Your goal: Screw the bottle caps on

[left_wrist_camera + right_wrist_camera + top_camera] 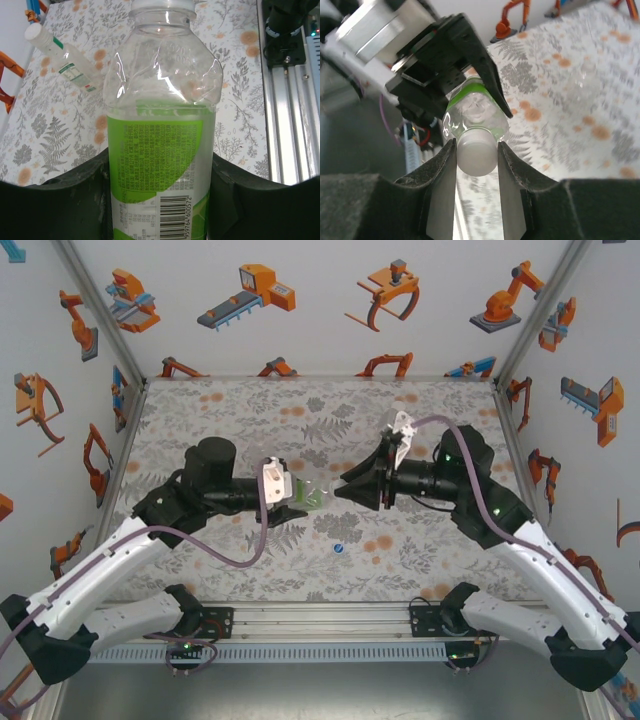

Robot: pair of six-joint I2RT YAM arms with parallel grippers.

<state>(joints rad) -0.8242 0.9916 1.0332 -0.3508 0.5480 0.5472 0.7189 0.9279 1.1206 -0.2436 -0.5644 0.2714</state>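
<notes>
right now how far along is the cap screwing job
Done, it seems: a slim bottle stands on the table, white top fitted. In hand: the left gripper holds the green-label bottle while the right gripper is shut on the white cap at its neck. Left: a blue cap lies loose on the table.

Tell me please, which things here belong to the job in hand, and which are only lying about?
In the job:
green-label bottle, held by the left hand
white cap on its neck, gripped by the right hand

Lying about:
blue cap, loose on the table
slim bottle, already capped, standing upright
</notes>
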